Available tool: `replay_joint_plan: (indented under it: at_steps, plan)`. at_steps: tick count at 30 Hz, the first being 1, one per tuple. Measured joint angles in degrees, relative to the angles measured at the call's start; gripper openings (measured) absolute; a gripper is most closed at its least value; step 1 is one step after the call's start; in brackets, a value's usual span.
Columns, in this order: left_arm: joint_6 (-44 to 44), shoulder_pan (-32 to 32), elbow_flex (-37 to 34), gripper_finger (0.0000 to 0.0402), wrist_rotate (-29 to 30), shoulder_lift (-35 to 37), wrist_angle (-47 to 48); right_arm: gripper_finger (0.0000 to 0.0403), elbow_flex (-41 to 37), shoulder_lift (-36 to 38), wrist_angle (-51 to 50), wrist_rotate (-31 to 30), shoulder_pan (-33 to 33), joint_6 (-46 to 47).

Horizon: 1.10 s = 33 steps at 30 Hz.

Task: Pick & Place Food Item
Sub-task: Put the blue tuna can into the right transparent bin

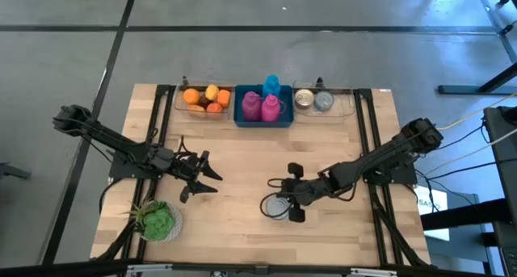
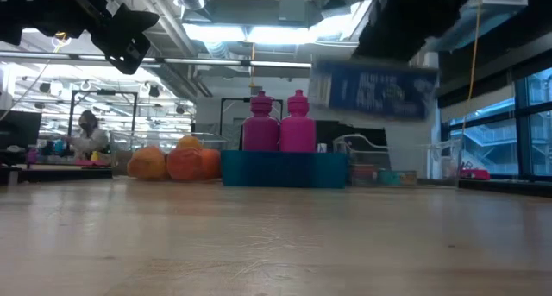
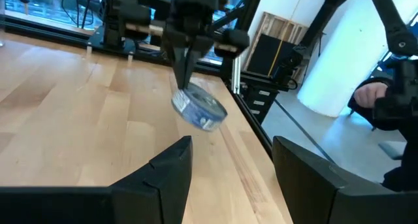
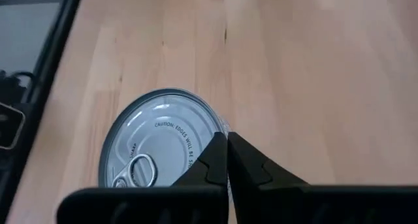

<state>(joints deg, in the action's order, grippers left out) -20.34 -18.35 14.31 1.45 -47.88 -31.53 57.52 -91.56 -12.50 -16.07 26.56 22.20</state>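
A flat tin can point(image 4: 160, 145) with a pull-tab lid and a blue label hangs over the middle right of the table point(image 1: 242, 228). My right gripper point(image 4: 227, 160) is shut on it. The can also shows in the left wrist view point(image 3: 199, 108), tilted and off the wood, and in the high view point(image 1: 273, 206). My left gripper point(image 1: 202, 176) waits at the table's left, level and open, with nothing between its fingers point(image 3: 171, 168). My right gripper pinches the can's rim point(image 4: 217, 125) at one spot on its edge between its two fingers. The fingers point(image 3: 185, 70) come slanting down from above. The can hangs below them, tilted and lifted clear of the table.
Along the far edge stand a clear tray of oranges point(image 1: 206, 99), a blue bin with pink bottles point(image 1: 262, 107) and a clear tray with cans point(image 1: 323, 101). A green leafy item point(image 1: 157, 220) lies near the front left. A person sits in the room behind the table point(image 2: 86, 132).
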Motion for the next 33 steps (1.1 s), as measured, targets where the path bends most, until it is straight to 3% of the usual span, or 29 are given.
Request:
replay_joint_plan:
  at_steps: [15,26,33]
  plan:
    - [0.02,0.00,0.00,0.0199,0.00,0.00,0.00,0.0000,0.11,11.49,-4.97,0.53,-5.63,-9.75]
    - [-0.02,0.00,0.00,0.0199,0.02,0.00,-0.02,0.0000,0.11,17.71,-16.08,1.53,-9.63,-9.82]
    - [0.00,0.00,0.00,0.0200,0.02,0.00,0.00,0.0000,-1.11,20.62,-16.64,1.53,-10.84,-10.72]
